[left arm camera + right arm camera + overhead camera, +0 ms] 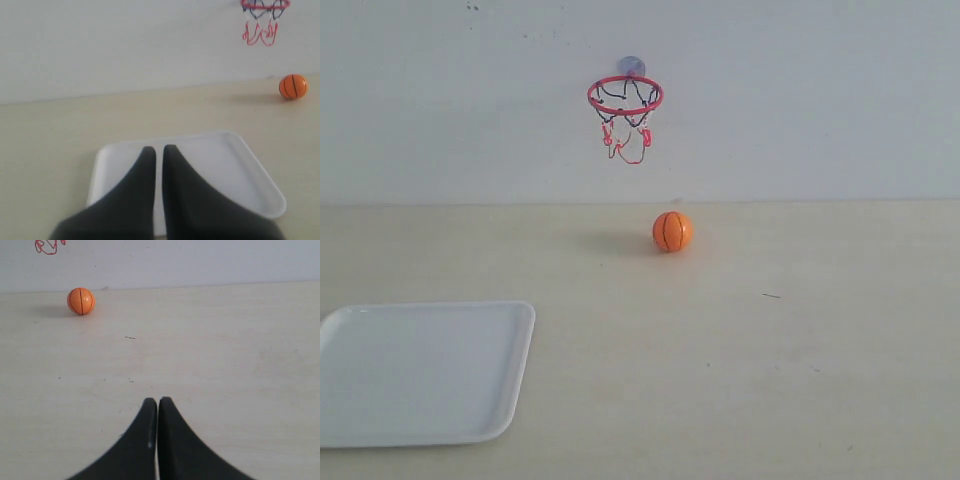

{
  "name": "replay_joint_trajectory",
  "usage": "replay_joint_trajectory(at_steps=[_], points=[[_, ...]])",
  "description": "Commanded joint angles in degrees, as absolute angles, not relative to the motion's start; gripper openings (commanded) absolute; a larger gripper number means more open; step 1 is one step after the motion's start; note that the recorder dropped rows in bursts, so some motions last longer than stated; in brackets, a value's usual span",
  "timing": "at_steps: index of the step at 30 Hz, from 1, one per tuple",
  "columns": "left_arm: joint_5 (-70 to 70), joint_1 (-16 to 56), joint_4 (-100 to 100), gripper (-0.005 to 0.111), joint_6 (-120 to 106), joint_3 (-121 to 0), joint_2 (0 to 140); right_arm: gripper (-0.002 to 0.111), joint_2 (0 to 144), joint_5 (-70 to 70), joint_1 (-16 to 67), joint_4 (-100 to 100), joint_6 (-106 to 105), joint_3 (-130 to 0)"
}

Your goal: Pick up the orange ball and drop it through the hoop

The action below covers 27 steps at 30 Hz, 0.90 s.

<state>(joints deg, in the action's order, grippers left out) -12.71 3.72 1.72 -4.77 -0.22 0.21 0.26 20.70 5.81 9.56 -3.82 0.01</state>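
The orange ball [672,231] rests on the table near the back wall, almost directly under the hoop [625,96], whose red ring and string net hang from a suction cup on the wall. The ball [293,86] and hoop [264,5] also show far off in the left wrist view, and the ball [81,301] in the right wrist view. My left gripper [159,148] is shut and empty above the white tray. My right gripper [158,400] is shut and empty over bare table, well short of the ball. Neither gripper appears in the exterior view.
A white rectangular tray [510,330] lies at the front left of the beige table, empty; it also fills the lower left wrist view as the tray [240,160]. A plain white wall stands behind the table.
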Motion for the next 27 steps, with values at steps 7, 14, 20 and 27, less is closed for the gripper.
replay_joint_trajectory(at_steps=[7, 14, 20, 27], points=[[-15.9, 3.7, 3.6, 0.004, -4.8, 0.0, 0.0, 0.000, 0.0, 20.0, 5.8, 9.4, -3.8, 0.0], [-17.9, 2.5, 4.1, 0.004, -2.9, 0.0, 0.0, 0.000, 0.0, 20.0, 5.8, 9.4, -3.8, 0.0], [-18.0, 0.0, 4.1, 0.004, 0.7, 0.0, 0.0, 0.000, 0.0, 20.0, 5.8, 9.4, -3.8, 0.0], [-18.0, 0.0, 4.0, 0.004, 0.3, 0.0, 0.0, 0.000, 0.0, 20.0, 5.8, 9.4, -3.8, 0.0]])
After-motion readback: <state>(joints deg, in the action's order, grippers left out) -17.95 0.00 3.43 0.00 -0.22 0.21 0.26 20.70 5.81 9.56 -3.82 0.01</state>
